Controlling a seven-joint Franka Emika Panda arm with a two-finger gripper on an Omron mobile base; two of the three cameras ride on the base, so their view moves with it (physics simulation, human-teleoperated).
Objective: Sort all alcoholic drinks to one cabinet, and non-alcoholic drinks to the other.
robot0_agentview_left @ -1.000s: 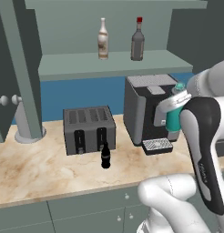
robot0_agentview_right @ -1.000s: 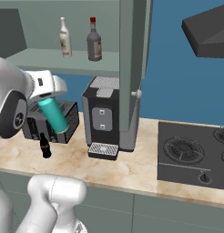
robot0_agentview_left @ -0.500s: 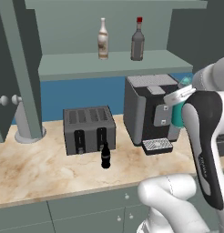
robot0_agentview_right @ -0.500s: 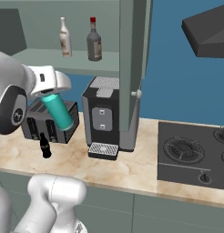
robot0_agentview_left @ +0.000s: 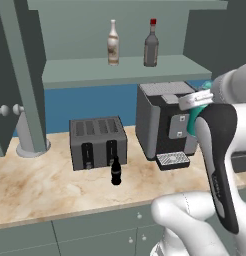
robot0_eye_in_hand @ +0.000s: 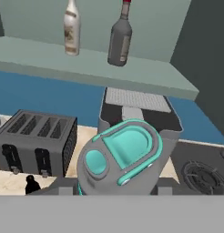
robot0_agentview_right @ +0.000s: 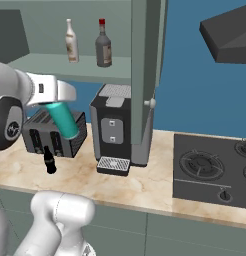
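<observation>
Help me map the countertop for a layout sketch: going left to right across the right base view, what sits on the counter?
Small black bottle → toaster → coffee machine → stove top. The teal flask, held in the air by the gripper, is left out since it overlaps the toaster.

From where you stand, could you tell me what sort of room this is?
A rendered home kitchen: a toaster and coffee machine stand on a marble-look counter, a gas hob sits under a range hood, and an open cabinet shelf holds bottles.
</observation>
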